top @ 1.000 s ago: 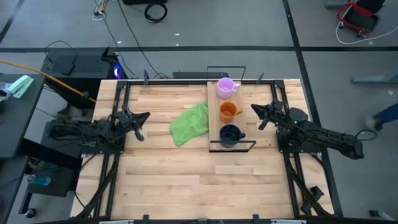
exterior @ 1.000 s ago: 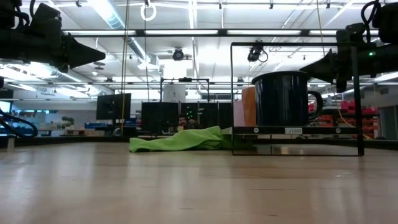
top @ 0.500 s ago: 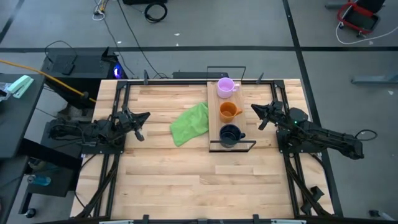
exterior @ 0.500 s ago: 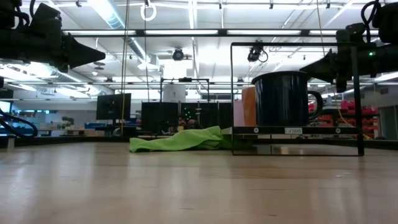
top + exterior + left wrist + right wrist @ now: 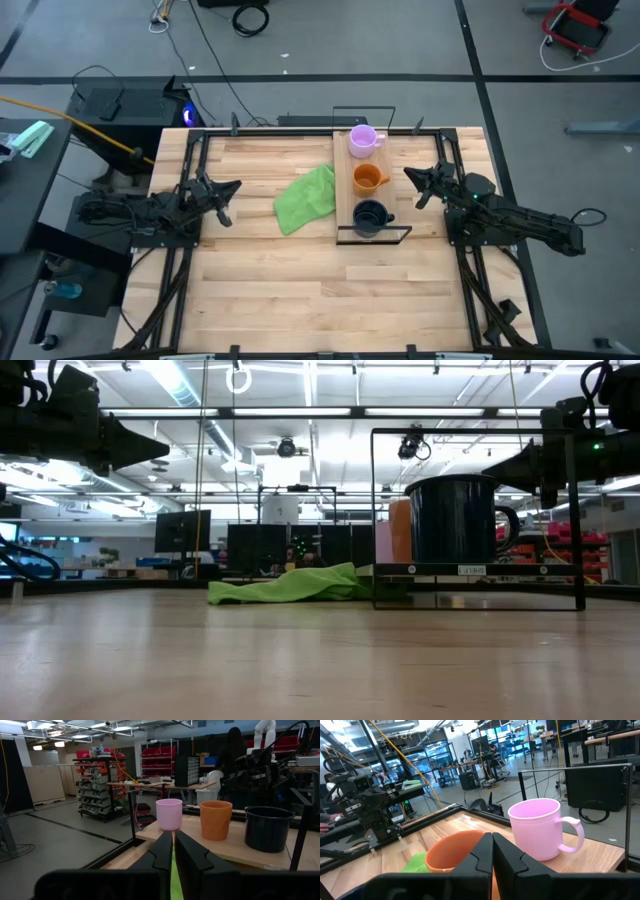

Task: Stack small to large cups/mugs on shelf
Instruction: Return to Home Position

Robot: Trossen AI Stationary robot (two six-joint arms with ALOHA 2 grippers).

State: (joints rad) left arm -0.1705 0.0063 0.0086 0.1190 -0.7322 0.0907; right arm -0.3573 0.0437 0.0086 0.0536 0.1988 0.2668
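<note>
Three mugs stand in a row on the wooden shelf (image 5: 346,196): the pale purple mug (image 5: 362,140) at the far end, the orange mug (image 5: 368,179) in the middle, the dark navy mug (image 5: 369,215) nearest. They also show in the left wrist view: purple (image 5: 169,814), orange (image 5: 215,820), navy (image 5: 266,828). My left gripper (image 5: 232,190) is shut and empty at the table's left. My right gripper (image 5: 411,178) is shut and empty, right of the shelf, level with the orange mug (image 5: 454,852).
A green cloth (image 5: 305,198) lies crumpled on the table just left of the shelf. The shelf's black wire frame (image 5: 478,430) rises at its ends. A person's hand (image 5: 326,820) shows at the room's edge beyond the table.
</note>
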